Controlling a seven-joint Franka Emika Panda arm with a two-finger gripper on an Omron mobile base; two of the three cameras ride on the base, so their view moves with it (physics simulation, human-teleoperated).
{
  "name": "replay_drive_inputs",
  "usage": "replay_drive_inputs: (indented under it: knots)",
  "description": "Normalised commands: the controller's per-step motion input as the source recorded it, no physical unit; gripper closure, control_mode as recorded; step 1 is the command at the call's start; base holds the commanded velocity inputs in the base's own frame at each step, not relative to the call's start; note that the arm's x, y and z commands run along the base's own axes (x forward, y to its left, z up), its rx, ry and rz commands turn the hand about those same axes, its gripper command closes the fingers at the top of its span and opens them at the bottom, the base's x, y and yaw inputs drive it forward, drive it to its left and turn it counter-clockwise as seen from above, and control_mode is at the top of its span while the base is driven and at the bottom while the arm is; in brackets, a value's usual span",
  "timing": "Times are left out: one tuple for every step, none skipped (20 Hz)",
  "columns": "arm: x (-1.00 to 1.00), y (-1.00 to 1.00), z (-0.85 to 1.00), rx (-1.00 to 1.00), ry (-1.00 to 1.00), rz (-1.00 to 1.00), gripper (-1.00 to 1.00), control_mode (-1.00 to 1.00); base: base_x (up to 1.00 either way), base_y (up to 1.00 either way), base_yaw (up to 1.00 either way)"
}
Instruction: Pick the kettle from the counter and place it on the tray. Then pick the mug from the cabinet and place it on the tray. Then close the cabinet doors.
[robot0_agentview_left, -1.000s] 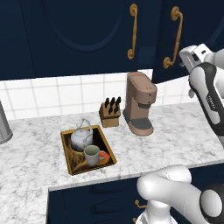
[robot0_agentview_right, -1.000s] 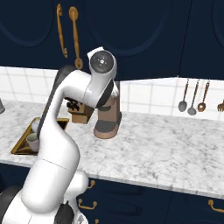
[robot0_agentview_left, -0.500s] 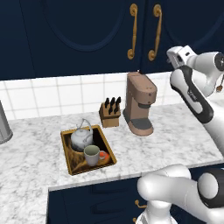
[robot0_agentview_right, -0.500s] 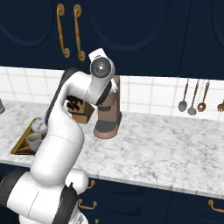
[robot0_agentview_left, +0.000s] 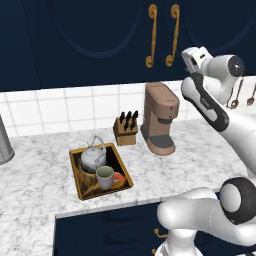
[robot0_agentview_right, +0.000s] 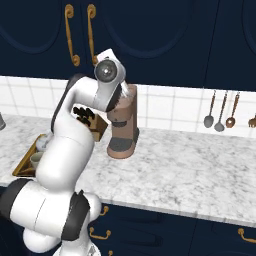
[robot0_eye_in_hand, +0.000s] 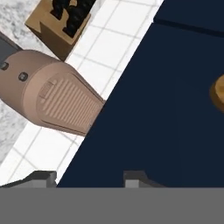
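The silver kettle (robot0_agentview_left: 93, 158) and the light grey mug (robot0_agentview_left: 105, 177) both stand inside the wood-rimmed tray (robot0_agentview_left: 75, 174) on the marbled counter (robot0_agentview_left: 35, 200). Both navy cabinet doors are shut, their brass handles (robot0_agentview_left: 151, 35) (robot0_agentview_left: 173, 35) side by side. My gripper (robot0_agentview_left: 190, 57) is up against the lower part of the right door (robot0_agentview_left: 210, 25), just right of its handle. In the hand view the gripper (robot0_eye_in_hand: 89, 178) faces the flat navy door (robot0_eye_in_hand: 166, 113) at close range. Its fingertips (robot0_eye_in_hand: 41, 177) stand apart with nothing between them.
A tall brown coffee machine (robot0_agentview_left: 160, 117) stands under my hand, with a wooden knife block (robot0_agentview_left: 126, 130) to its left. Utensils (robot0_agentview_right: 220, 110) hang on the tiled wall to the right. A metal canister (robot0_agentview_left: 4, 145) is at the far left.
The right cabinet door has swung shut, so its handle now sits next to the left one. My hand followed it leftward along the door.
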Motion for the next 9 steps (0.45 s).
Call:
replay_drive_inputs:
  knots:
    - [0.32, 0.10, -0.24, 0.00, 0.00, -0.07, -1.00, -1.00, 0.00, 0.00, 0.00]
    - [0.23, 0.06, -0.20, 0.00, 0.00, -0.04, -1.00, -1.00, 0.00, 0.00, 0.00]
    - [0.10, 0.00, -0.14, 0.00, 0.00, 0.00, -1.00, -1.00, 0.00, 0.00, 0.00]
    - [0.05, 0.00, -0.08, 0.00, 0.01, 0.00, -1.00, -1.00, 0.00, 0.00, 0.00]
    - [0.00, 0.00, -0.01, 0.00, 0.00, 0.00, -1.00, -1.00, 0.00, 0.00, 0.00]
    - [0.00, 0.00, 0.00, 0.00, 0.00, 0.00, -1.00, -1.00, 0.00, 0.00, 0.00]
    - [0.00, 0.00, 0.00, 0.00, 0.00, 0.00, -1.00, -1.00, 0.00, 0.00, 0.00]
    - [0.00, 0.00, 0.00, 0.00, 0.00, 0.00, -1.00, -1.00, 0.00, 0.00, 0.00]
    - [0.00, 0.00, 0.00, 0.00, 0.00, 0.00, -1.00, -1.00, 0.00, 0.00, 0.00]
